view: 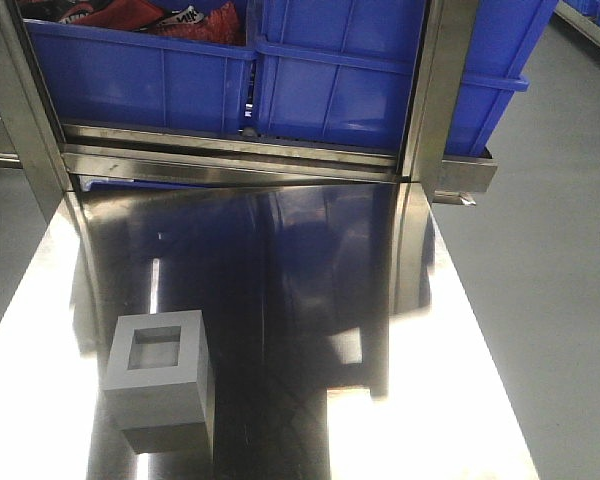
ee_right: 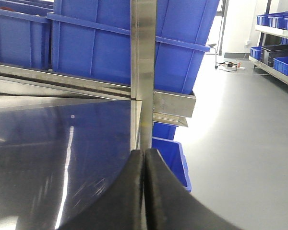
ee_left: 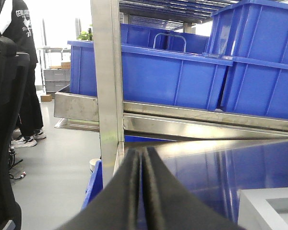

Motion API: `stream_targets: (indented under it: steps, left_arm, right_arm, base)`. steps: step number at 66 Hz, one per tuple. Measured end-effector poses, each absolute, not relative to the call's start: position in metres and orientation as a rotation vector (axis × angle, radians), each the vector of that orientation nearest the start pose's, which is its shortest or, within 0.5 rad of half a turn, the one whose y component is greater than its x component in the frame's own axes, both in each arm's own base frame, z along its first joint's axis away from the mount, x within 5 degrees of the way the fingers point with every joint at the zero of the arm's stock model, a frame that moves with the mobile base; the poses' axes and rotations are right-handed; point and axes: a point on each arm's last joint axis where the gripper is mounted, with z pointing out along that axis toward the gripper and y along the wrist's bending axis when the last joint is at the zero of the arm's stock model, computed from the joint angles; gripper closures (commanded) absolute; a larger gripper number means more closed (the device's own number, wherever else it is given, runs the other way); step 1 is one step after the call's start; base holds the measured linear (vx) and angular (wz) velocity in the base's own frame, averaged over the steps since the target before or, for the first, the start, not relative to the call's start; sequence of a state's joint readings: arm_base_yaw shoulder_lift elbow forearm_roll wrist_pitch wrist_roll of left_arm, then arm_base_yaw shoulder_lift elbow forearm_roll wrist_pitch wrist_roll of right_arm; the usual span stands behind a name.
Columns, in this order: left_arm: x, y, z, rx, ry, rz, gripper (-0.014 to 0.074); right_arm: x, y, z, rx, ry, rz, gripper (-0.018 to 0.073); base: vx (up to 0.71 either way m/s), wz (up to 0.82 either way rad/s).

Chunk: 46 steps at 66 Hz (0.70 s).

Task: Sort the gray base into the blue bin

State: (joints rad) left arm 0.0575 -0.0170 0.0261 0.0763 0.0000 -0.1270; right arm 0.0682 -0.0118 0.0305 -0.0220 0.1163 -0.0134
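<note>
Nearest the cameras are 2 grippers, each seen only in its own wrist view. The left gripper (ee_left: 141,165) and the right gripper (ee_right: 144,163) both have their black fingers pressed together with nothing between them. 1 gray base (view: 160,380) stands on the near left of the steel table (view: 310,280), its square recess facing up. The front view shows it whole, while the left wrist view catches only a pale corner at lower right. At the table's far edge, on a steel rack shelf (view: 230,150), 2 bins sit side by side: the blue bin (view: 330,100) on the right and a left bin (view: 140,80) holding red and black items. Only the left wrist view shows 1 person (ee_left: 31,105), standing far left.
</note>
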Motion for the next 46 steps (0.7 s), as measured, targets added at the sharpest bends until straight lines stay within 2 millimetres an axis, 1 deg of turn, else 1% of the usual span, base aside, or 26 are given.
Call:
stream_targets:
  steps: [46]
  left_arm:
    - [0.0559, 0.0032, 0.2053, -0.081, 1.491, 0.005, 0.0602]
  right_arm:
    - [0.0566, 0.0036, 0.1929, -0.082, 1.617, 0.023, 0.0568]
  base:
    - [0.00, 0.00]
